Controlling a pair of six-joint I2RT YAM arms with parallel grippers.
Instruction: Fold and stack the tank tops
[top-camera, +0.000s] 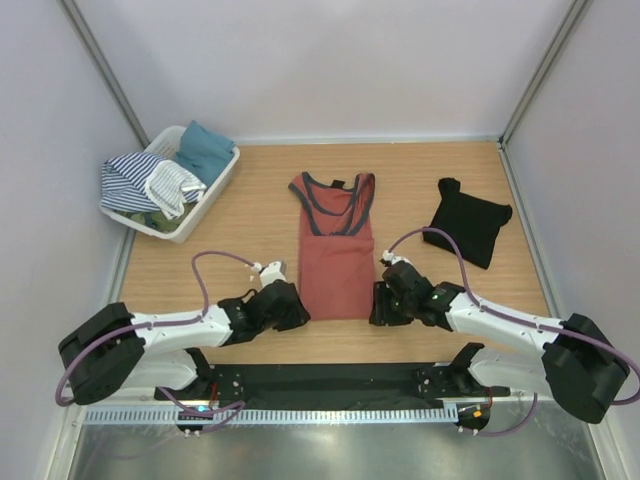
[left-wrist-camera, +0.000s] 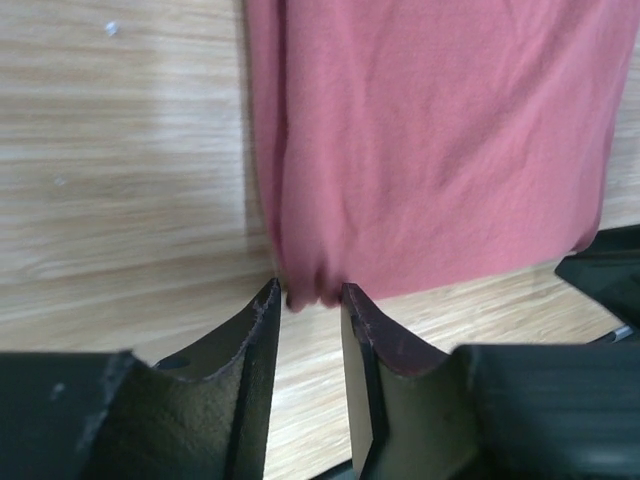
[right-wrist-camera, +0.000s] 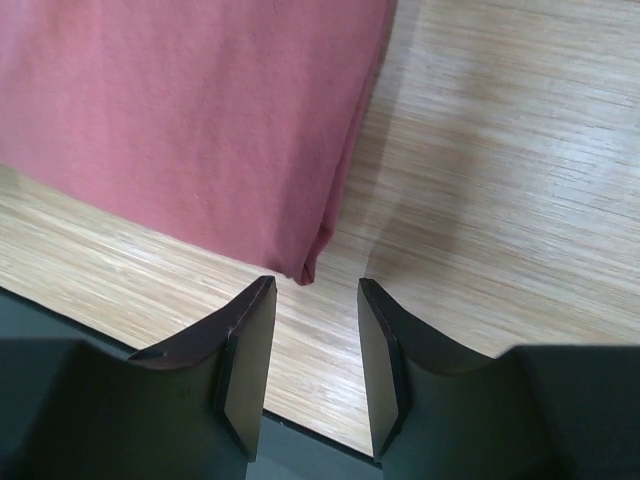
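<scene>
The rust-red tank top (top-camera: 335, 262) with dark strap edging lies flat mid-table, folded into a narrow strip, straps at the far end. My left gripper (top-camera: 296, 312) sits at its near left corner. In the left wrist view this gripper (left-wrist-camera: 310, 291) is open, and the bunched hem corner (left-wrist-camera: 312, 288) rests right at the fingertips with bare table showing between the fingers. My right gripper (top-camera: 379, 308) is at the near right corner. It (right-wrist-camera: 315, 285) is open and empty, with the cloth corner (right-wrist-camera: 308, 268) just ahead of its tips. The black tank top (top-camera: 470, 222) lies folded at the right.
A white plastic basket (top-camera: 192, 226) holding striped and teal clothes stands at the back left. Grey walls close the table on the left, the back and the right. A dark rail runs along the near edge by the arm bases.
</scene>
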